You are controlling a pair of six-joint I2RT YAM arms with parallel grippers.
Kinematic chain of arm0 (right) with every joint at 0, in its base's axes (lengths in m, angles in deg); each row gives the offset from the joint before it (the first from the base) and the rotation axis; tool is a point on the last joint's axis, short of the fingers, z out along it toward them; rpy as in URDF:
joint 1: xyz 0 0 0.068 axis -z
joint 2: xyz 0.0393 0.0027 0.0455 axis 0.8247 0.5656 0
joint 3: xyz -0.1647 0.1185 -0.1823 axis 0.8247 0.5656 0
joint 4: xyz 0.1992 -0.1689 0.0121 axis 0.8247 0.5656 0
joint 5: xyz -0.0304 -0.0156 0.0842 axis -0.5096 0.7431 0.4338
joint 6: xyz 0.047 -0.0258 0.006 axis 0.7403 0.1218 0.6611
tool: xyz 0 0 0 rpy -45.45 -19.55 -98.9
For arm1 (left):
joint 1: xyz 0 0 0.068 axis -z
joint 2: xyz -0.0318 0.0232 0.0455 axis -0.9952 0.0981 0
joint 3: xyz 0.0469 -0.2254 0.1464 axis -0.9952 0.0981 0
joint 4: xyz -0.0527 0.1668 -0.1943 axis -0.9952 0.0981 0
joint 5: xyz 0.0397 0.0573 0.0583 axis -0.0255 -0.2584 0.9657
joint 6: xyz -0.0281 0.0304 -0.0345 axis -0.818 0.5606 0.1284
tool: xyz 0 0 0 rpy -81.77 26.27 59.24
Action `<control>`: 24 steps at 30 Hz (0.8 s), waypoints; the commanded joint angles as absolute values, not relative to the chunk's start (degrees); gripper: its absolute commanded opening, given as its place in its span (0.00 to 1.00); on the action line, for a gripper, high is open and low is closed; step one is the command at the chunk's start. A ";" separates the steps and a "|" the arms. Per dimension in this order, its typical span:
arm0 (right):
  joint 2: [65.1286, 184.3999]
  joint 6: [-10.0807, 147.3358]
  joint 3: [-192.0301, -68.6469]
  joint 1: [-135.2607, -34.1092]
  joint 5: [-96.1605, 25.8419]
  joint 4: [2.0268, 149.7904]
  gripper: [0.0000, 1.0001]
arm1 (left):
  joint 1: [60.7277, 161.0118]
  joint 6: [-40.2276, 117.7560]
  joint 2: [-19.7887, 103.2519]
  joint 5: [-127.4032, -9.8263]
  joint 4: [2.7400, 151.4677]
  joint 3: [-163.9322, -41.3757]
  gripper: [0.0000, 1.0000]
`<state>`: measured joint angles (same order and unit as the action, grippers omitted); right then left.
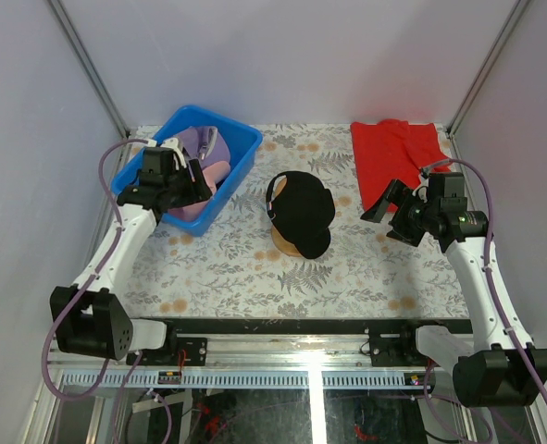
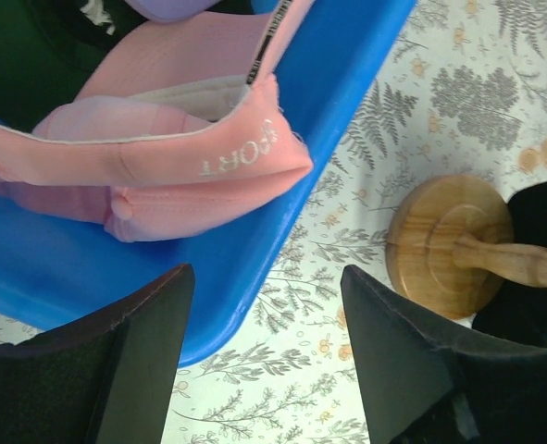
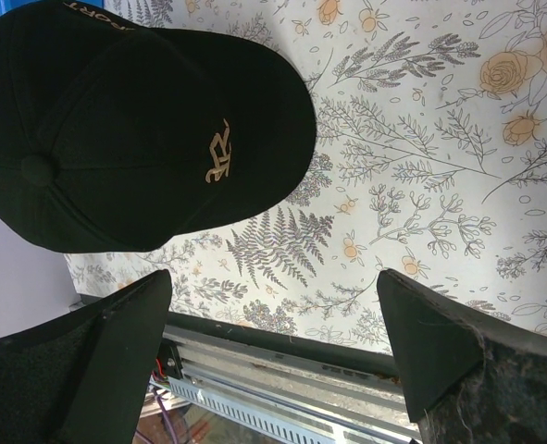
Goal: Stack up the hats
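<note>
A black hat with a gold emblem (image 1: 301, 211) (image 3: 143, 120) sits on the round wooden stand (image 2: 447, 245) at the table's middle. A pink hat (image 2: 171, 171) (image 1: 204, 180) with white "SPORT" lettering lies in the blue bin (image 1: 241, 153) (image 2: 338, 102), its band draped at the bin's right rim. A lavender hat (image 1: 199, 141) (image 2: 176, 7) lies behind it, and a dark green-black hat (image 2: 23, 65) shows beside them in the bin. My left gripper (image 1: 202, 185) (image 2: 266, 277) hovers open over the bin's near rim, holding nothing. My right gripper (image 1: 381, 205) (image 3: 273, 342) is open and holds nothing, to the right of the black hat.
A red cloth (image 1: 395, 157) lies flat at the back right corner. The floral tablecloth (image 1: 254, 268) covers the table. A black rail (image 3: 282, 338) runs along the near edge. Grey walls close in on three sides.
</note>
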<state>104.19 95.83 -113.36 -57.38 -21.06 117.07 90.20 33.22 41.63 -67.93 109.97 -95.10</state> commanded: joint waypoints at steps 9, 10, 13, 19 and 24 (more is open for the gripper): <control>102.22 95.56 -113.87 -57.84 -19.55 116.61 0.99 | 90.70 36.38 52.17 -60.03 106.04 -100.47 0.65; 102.26 95.56 -113.81 -57.84 -19.59 116.53 1.00 | 90.68 36.52 53.49 -60.32 105.82 -101.17 0.64; 102.29 95.57 -113.82 -57.84 -19.97 116.69 1.00 | 90.71 36.72 55.91 -61.59 105.22 -102.22 0.64; 102.40 96.07 -113.26 -57.84 -19.89 116.01 1.00 | 90.70 38.03 59.33 -61.74 104.32 -103.21 0.64; 102.81 96.73 -112.97 -57.84 -19.90 115.32 1.00 | 90.76 39.98 62.20 -61.02 104.04 -104.07 0.63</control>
